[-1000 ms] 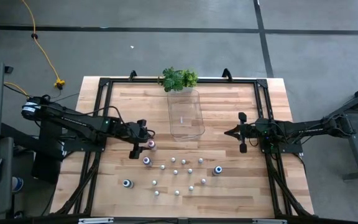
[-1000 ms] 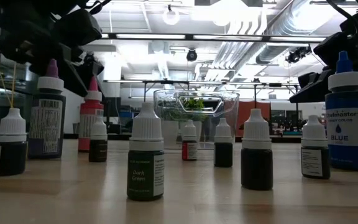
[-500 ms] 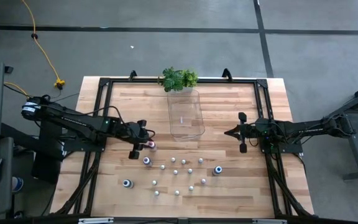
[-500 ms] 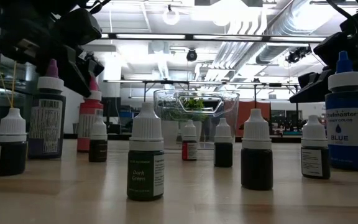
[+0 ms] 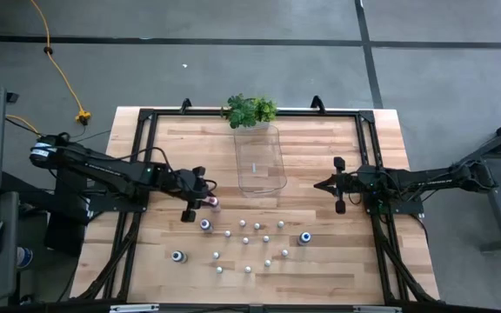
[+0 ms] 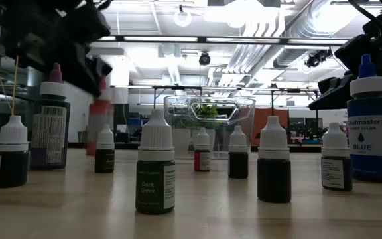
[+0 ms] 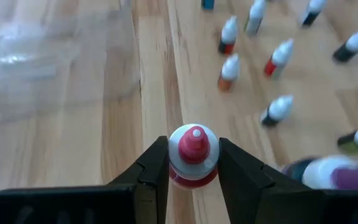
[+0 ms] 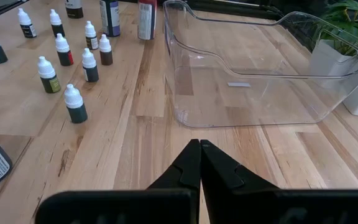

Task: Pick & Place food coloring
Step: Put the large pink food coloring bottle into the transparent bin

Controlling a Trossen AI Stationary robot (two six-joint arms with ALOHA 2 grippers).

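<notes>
High view: the left gripper (image 5: pixel 200 196) is clamped on the pink-topped food coloring bottle (image 5: pixel 212 203), which sits just short of the clear plastic tray (image 5: pixel 260 163); that tray lies ahead and toward the table's middle, with bare wood between. The right gripper (image 5: pixel 327 184) waits off the tray's right side, pinched shut

Low view: the pink bottle appears blurred under the dark left arm; whether it is off the table I cannot tell

Left wrist view: the bottle stands upright between the fingers (image 7: pixel 151 168), cap up

Right wrist view: the tray's open top is unobstructed
</notes>
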